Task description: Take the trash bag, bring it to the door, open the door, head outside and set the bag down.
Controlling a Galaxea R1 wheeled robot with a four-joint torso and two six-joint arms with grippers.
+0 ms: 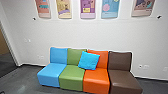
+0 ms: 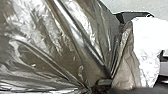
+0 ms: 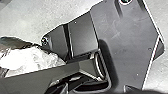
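Dark, shiny plastic of the trash bag (image 2: 57,42) spreads large across the left wrist view. Its folds draw together into a tight gather, where my left gripper (image 2: 100,84) is shut on it. A crumpled, very bright white part lies beside the dark film there. In the right wrist view, part of the bag (image 3: 30,58) shows as bright crumpled plastic with a darker edge, beside the robot's own dark bar and plate.
A row of joined seats in blue, green, orange and brown (image 1: 120,61) stands against the white wall (image 1: 72,32), with a blue cushion (image 1: 89,60) on it. Posters (image 1: 88,8) hang above. An opening (image 1: 5,55) with a pale frame is at the far left, beyond grey floor (image 1: 23,80).
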